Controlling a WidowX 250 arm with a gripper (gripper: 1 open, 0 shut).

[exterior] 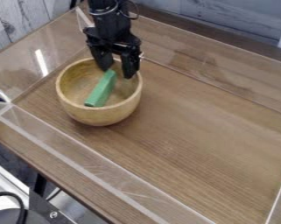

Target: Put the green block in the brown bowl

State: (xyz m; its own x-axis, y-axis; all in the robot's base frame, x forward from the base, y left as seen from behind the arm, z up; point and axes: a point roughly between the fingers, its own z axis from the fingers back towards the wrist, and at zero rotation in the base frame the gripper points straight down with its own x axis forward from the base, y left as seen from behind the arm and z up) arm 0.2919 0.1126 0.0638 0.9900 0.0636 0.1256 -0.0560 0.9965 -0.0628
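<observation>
While the brown bowl sits in the upper left of the frame on the wooden surface, it contains one item: the green block, lying slanted across the pale interior, its upper end toward the far rim. Block is a slim, solid bright green bar, shorter than the bowl's width. Black pincer points down over the bowl's far rim, fingers spread apart, gripping nothing.
</observation>
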